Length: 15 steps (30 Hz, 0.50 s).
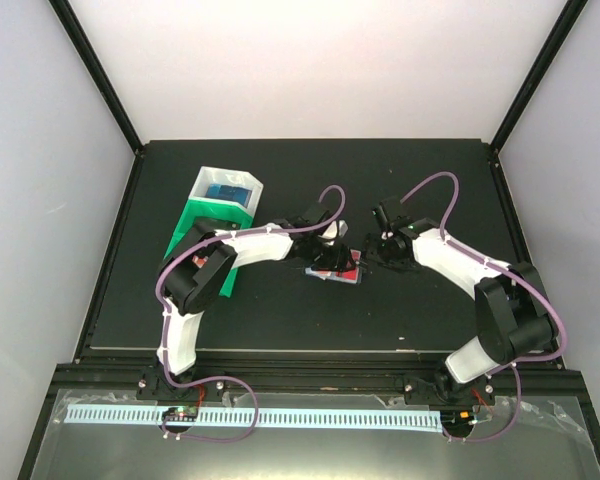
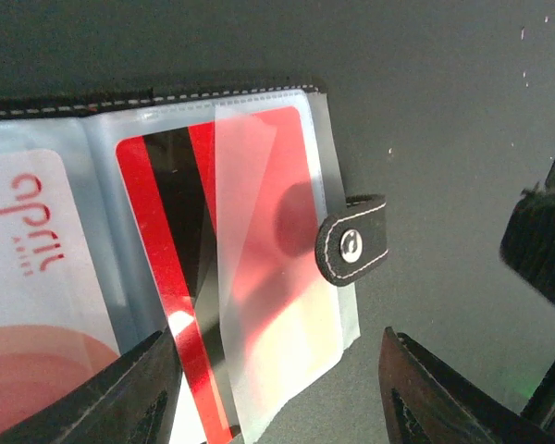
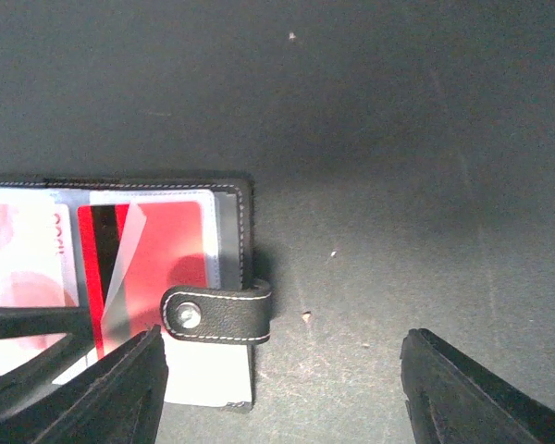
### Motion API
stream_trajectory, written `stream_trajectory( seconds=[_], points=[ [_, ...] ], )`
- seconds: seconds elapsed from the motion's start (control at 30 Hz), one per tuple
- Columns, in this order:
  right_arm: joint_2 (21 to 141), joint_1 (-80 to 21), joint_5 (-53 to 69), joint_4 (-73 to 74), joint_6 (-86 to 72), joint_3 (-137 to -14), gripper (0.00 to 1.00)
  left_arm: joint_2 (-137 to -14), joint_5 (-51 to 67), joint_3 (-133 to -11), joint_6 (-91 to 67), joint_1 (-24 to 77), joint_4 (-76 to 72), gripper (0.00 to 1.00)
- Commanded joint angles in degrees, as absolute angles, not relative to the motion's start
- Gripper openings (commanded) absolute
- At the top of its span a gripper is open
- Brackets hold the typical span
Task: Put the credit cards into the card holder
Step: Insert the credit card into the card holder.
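The card holder (image 2: 102,129) is black outside with white stitching, and pale blue inside under frosted clear pockets. Its black strap (image 2: 375,217) carries a silver snap (image 2: 351,245). The right-hand card (image 2: 250,185) is red with a black stripe. The left-hand card (image 2: 37,259) is white with red lettering and coral curves. The table (image 1: 420,180) is black. At far left, a green tray (image 1: 195,225) adjoins a white tray (image 1: 230,178).

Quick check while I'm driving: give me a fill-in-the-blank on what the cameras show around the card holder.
1. The card holder lies ____ on the table, snap strap unfastened.
2. The red card in its clear sleeve has a ____ stripe.
3. The pale card beside it reads ____.
4. Left claw and right claw are both ____, not shut.
Missing words: open; black; april; open.
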State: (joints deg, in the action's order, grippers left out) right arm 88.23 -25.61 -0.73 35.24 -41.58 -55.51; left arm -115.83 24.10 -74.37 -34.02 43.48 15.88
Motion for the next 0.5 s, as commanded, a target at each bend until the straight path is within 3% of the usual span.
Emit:
stream_trajectory(
  seconds=[0.0,0.27,0.47],
  points=[
    [88.95,-25.38,2.36,33.68,-40.32,-54.68,0.7,-114.73,21.93,-77.33,-33.41,43.55,18.69,0.6],
    [90.69,-25.38,4.96,32.65,-39.09,-54.84,0.7,-117.99,21.71,-79.82,-30.39,43.51,19.44,0.54],
    [92.21,-25.4,0.4,35.45,-40.62,-56.8,0.69,-119.73,23.36,-81.75,-26.34,43.75,18.96,0.51]
  ],
)
